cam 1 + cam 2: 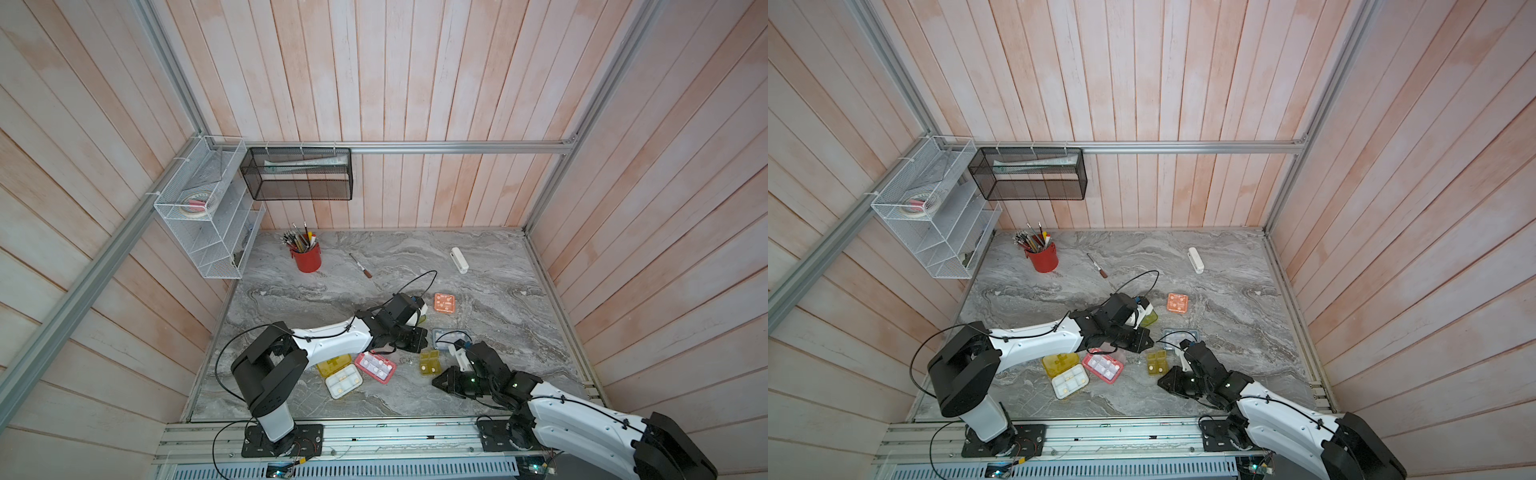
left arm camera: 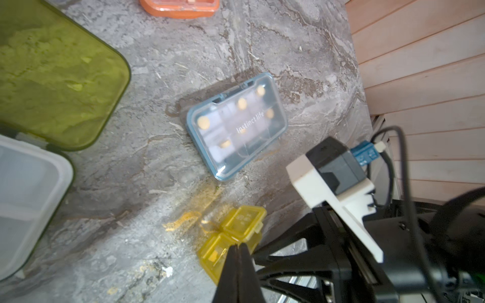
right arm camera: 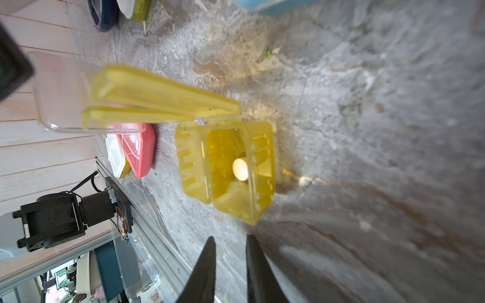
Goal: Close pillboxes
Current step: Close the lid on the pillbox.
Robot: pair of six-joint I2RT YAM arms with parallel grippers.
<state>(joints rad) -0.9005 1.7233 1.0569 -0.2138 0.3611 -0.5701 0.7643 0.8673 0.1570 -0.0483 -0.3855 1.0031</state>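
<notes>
Right claw (image 3: 231, 241): nearest the robot; the jaws are a little apart with nothing between them, low over the surface (image 1: 498, 299), just short of the small amber pillbox (image 3: 225, 173). It is likely set there as a stop so the box cannot slide.
Yellow pillbox with cross (image 1: 332, 365): near the front edge, beside the left arm; the lid is laid back next to its white tray, so it is open.
Pink pillbox (image 1: 376, 366): between the yellow and amber ones; the clear lid is raised, so it is open.
Small amber pillbox: the lids stand up off the hinge and two white pills show in the open cells; it is not yet closed.
Left claw (image 2: 240, 249): the tips are pressed together, holding nothing, at the amber box's edge; contact cannot be told. It is probably shut to act as one blunt pusher on a lid.
Blue-grey pillbox (image 2: 236, 126): just beyond the amber one; the clear lid is down and it looks closed.
Lime-green pillbox (image 2: 57, 78): partly under the left wrist; the green lid is folded flat, so it is open.
Dark round pillbox (image 3: 102, 15): only a sliver shows; its state cannot be told.
Orange square pillbox (image 1: 444, 302): farther out; the lid state is unclear.
Count: seven pillboxes and two claws; beyond them one loose tool (image 1: 360, 266), one white bar (image 1: 459, 260), one red cup of pens (image 1: 306, 257), one white wire rack (image 1: 208, 216) and one black mesh basket (image 1: 299, 174).
</notes>
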